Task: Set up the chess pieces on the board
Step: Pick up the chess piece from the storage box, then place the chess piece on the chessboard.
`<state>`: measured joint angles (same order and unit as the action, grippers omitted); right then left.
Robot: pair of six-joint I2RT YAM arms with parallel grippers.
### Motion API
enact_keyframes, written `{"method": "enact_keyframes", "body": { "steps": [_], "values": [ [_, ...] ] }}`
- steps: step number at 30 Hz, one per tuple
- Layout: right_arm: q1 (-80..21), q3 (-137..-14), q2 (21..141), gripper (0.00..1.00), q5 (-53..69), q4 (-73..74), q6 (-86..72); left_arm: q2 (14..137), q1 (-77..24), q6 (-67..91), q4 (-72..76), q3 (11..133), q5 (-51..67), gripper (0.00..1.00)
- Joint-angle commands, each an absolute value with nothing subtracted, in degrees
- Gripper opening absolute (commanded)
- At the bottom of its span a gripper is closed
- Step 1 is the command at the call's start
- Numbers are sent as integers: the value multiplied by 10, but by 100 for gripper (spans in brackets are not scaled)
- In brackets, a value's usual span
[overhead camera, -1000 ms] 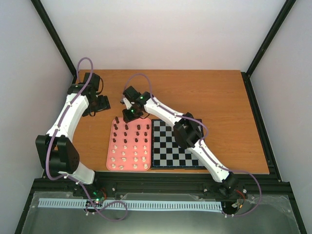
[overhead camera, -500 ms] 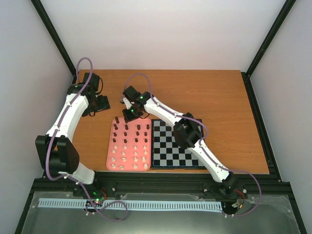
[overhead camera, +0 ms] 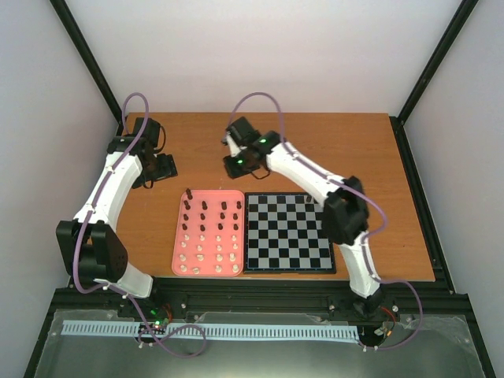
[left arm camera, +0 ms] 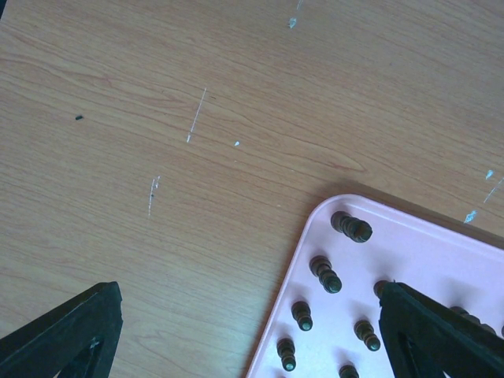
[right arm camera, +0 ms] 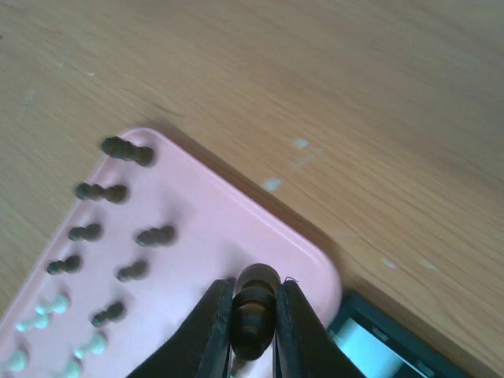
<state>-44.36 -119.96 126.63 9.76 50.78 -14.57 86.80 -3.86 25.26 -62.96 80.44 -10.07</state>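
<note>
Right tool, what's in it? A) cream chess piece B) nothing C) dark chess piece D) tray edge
C: the right wrist view shows the right tool shut on a dark chess piece, pinched between its two fingers.

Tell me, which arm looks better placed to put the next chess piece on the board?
The right. The right gripper is shut on a dark piece, held above the pink tray at its corner beside the board. The left gripper hangs open and empty over the table at the tray's opposite edge.
</note>
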Motion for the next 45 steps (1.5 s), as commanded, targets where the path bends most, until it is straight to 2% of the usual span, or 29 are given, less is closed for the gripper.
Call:
{"method": "enact_keyframes", "body": {
  "steps": [1, 7, 18, 45],
  "values": [
    [-387, -1054, 1174, 3, 31, 482, -145, 853, -35, 247, -626, 809, -100, 100],
    [-320, -883, 1074, 3, 5, 457, -152, 854, -35, 245, -619, 807, -93, 100],
    [-282, -752, 1005, 3, -28, 441, -151, 855, -35, 243, -617, 798, -91, 100],
    [-252, -738, 1053, 6, -30, 407, -140, 857, -35, 239, -612, 795, -88, 100]
  ]
}}
